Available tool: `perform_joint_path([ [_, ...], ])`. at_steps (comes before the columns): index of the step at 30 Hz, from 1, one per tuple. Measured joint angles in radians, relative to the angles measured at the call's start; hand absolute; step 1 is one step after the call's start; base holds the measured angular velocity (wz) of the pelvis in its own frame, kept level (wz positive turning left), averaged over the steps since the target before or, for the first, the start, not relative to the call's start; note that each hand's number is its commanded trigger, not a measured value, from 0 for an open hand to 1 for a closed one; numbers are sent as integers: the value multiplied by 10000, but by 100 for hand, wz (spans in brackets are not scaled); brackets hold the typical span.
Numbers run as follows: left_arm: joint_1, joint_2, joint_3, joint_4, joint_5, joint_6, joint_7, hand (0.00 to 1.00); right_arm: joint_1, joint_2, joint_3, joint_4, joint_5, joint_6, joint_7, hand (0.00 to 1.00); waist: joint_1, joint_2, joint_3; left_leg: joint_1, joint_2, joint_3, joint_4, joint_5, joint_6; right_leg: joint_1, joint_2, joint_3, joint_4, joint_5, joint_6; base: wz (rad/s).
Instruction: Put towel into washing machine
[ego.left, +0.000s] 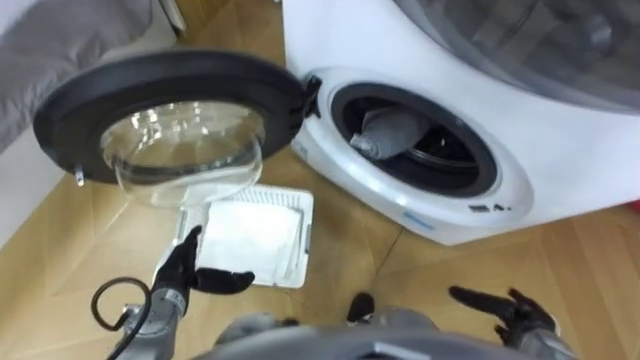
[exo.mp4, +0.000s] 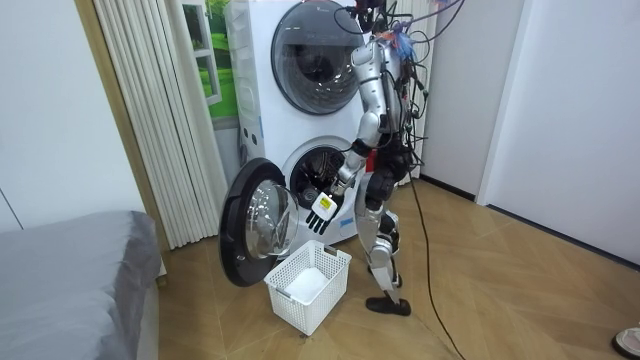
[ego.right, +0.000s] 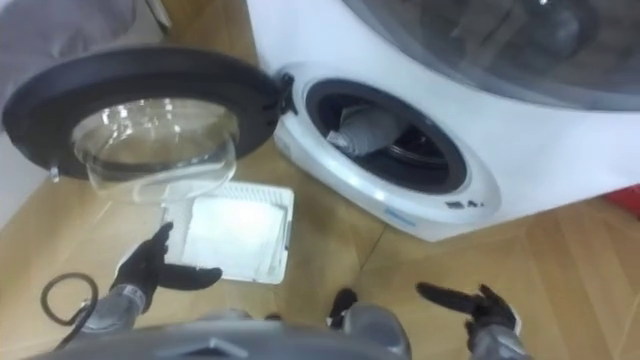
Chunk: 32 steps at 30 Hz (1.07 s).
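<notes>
Wooden floor in a herringbone pattern runs under a white washing machine, which has a second machine with a round window stacked on top of it. Pale pleated curtains hang on the room view's left, and a grey bed fills the corner below them. The robot stands upright just in front of the lower machine, looking down at it.

The round door of the washing machine is swung wide open to the robot's left, its dark rim and clear bowl-shaped glass facing up toward the head camera. A grey towel lies bundled inside the drum, just behind the dark seal, in the left part of the opening. Neither robot hand touches it.

A white plastic basket with slotted walls sits on the floor below the open door, near the foot of the machine. Its inside looks white, and I cannot tell whether any cloth lies in it.

The left robot hand hovers over the basket's near left corner with its fingers straight and its thumb stretched out to the side, holding nothing. The right robot hand is low on the robot's right, over bare floor, with its fingers spread apart and pointing left, also empty.
</notes>
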Motion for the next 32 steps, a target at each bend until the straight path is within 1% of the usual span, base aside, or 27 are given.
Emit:
perform_joint_path([
  [1,45,-14,87,97,54,-23,25,0,14,11,16,14,-129,2,54,0,1,24,-1,97,10,-2,-53,-5,-14,89,18,5,-5,0,0,0],
  [2,191,-10,179,207,56,-36,92,0,107,32,16,0,-322,-1,157,0,1,60,-5,284,25,-1,-155,-21,-48,213,46,4,1,-3,-2,-3],
  [3,362,-12,299,226,53,-62,170,0,171,45,15,-19,-487,-10,274,0,-12,77,11,432,25,0,-295,-16,-66,299,80,12,-4,-6,-4,-4],
  [4,436,-13,361,263,53,-73,225,0,196,50,15,-15,-569,-9,346,0,-18,79,5,497,23,1,-351,-13,-72,325,101,14,-1,-6,-5,-5],
  [7,627,-44,801,456,55,-70,470,0,389,126,9,-27,-853,13,469,0,-19,28,5,631,30,-2,-409,-10,-93,487,173,0,-14,-9,-10,0],
  [9,686,-62,924,767,23,-45,584,0,549,189,14,-27,-853,126,493,0,-4,0,14,763,31,-3,-450,-11,-95,626,190,-1,-70,-9,-10,0],
  [10,684,-78,964,854,23,-19,586,0,577,203,13,-26,-856,154,517,0,-2,-7,4,778,29,-3,-451,-12,-97,669,194,-3,-128,-8,-10,0],
  [12,676,-193,1193,1138,42,41,593,0,596,246,0,-27,-898,200,566,0,-4,-53,-6,785,24,-2,-444,-12,-98,690,201,30,-166,-8,-10,0],
  [13,675,-232,1266,1199,47,87,595,0,599,247,-1,-27,-942,215,578,0,-7,-55,-7,796,24,-2,-442,-12,-98,703,202,35,-167,-8,-10,0],
  [14,628,-258,1273,1333,68,166,586,0,649,247,-20,-26,-994,230,672,0,-13,-57,7,860,26,-19,-442,-12,-98,772,208,38,-179,-8,-9,0],
  [15,569,-278,1275,1523,125,195,563,0,639,246,-20,-37,-1026,235,772,0,2,-11,28,933,31,-33,-461,-18,-108,842,220,50,-182,-9,-8,0],
  [16,548,-283,1280,1573,131,238,539,0,643,246,-21,-55,-1064,239,800,0,2,-15,17,959,36,-36,-469,-22,-115,867,228,57,-183,-10,-7,0],
  [17,549,-293,1288,1583,132,325,508,0,649,245,-21,-69,-1136,255,873,0,7,-4,38,1076,39,-32,-550,-23,-116,940,248,82,-187,-11,-5,0],
  [20,541,-304,1351,1657,129,553,450,0,639,244,-17,-57,-1168,432,990,0,30,-7,41,1328,49,-30,-622,-29,-129,1164,282,154,-209,-25,9,-1],
  [23,529,-308,1636,1672,132,746,429,0,626,246,-18,-2,-1185,523,1132,0,48,-49,37,1442,44,-28,-661,-30,-131,1282,297,200,-268,-25,11,0],
  [24,488,-287,1659,1762,132,818,430,0,619,246,-16,4,-1185,641,1184,0,59,-75,34,1466,39,-28,-662,-31,-132,1322,306,253,-311,-25,12,0],
  [27,367,-271,1664,1944,209,1051,378,0,578,249,-18,16,-1184,820,1344,0,57,-108,33,1524,39,-77,-661,-38,-142,1394,317,304,-333,-25,13,1],
  [32,248,-271,1739,2172,354,1228,247,0,563,247,-18,52,-1190,966,1538,0,84,-162,56,1560,42,-161,-660,-40,-146,1451,321,300,-336,-25,13,2],
])
